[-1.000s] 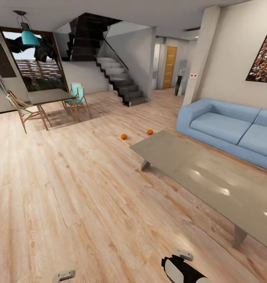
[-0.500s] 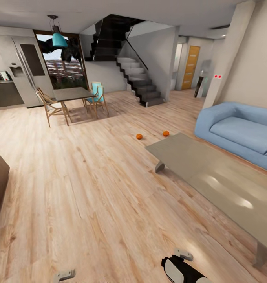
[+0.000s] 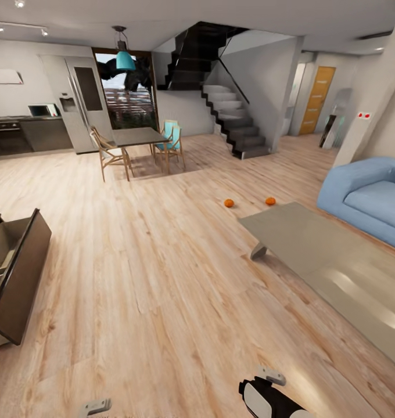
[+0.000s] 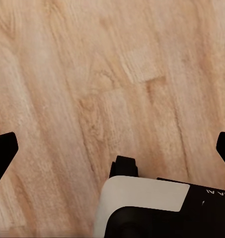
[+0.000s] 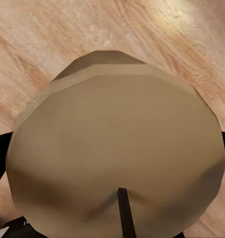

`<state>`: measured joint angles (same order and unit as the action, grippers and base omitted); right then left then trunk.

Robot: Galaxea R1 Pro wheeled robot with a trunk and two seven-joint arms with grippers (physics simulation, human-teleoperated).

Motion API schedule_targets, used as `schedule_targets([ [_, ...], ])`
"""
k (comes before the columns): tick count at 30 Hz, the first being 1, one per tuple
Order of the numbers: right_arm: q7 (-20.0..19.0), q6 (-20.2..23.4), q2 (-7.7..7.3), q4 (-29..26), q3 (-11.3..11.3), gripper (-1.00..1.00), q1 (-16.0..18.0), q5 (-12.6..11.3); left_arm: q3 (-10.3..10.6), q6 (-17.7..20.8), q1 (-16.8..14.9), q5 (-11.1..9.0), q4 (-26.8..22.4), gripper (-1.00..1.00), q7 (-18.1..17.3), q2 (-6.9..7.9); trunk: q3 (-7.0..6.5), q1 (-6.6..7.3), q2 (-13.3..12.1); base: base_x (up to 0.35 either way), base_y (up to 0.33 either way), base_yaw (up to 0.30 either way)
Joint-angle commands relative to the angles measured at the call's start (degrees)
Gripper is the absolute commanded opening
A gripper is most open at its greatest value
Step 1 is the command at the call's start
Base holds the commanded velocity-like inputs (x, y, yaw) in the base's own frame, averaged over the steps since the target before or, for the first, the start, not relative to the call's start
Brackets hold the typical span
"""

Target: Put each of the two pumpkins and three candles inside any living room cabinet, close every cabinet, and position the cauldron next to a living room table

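Observation:
Two small orange pumpkins [image 3: 229, 203] [image 3: 270, 201] lie on the wood floor just beyond the far corner of the low glass-topped table [image 3: 313, 244]. At the left edge stands the dark brown cabinet [image 3: 20, 278], one drawer pulled open and its pale lining showing. In the right wrist view a stubby off-white candle [image 5: 117, 148] with a dark wick sits between the dark fingers of my right gripper [image 5: 112, 153], which is shut on it. My left gripper [image 4: 114, 148] hangs open over bare floor, its fingertips [image 4: 4, 148] spread wide apart.
A blue sofa [image 3: 372, 200] stands behind the table at the right. Farther back are a dining table with wooden chairs [image 3: 139, 139], a staircase [image 3: 235, 125] and the kitchen counter [image 3: 29, 130]. Open wood floor stretches between the cabinet and the table.
The whole view has swung left: the sofa and table slid right, and the kitchen and the cabinet's open drawer came into view. The pumpkins and both arms have not moved.

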<state>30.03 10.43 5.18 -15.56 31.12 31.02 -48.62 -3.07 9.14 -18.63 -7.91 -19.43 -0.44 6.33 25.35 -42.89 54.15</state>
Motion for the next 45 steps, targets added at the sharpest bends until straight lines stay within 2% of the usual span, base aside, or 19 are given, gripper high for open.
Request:
schedule_targets([
  [1,-0.1,-0.1,0.0,0.0,0.1,-1.0,0.0,-0.2,0.0,0.0,0.0,0.0,0.0,1.0,0.0,0.0,0.0,0.0,0.0,0.0,0.0,0.289],
  [39,-0.1,-0.2,0.0,0.0,0.1,-1.0,0.0,-0.1,0.0,0.0,0.0,0.0,0.0,1.0,0.0,0.0,0.0,0.0,0.0,0.0,0.0,0.289],
  [45,-0.1,-0.2,0.08,0.0,2.2,-1.0,0.0,1.4,0.0,0.0,0.0,0.0,0.0,1.0,0.0,0.0,0.0,0.0,0.0,0.0,0.0,0.289],
])
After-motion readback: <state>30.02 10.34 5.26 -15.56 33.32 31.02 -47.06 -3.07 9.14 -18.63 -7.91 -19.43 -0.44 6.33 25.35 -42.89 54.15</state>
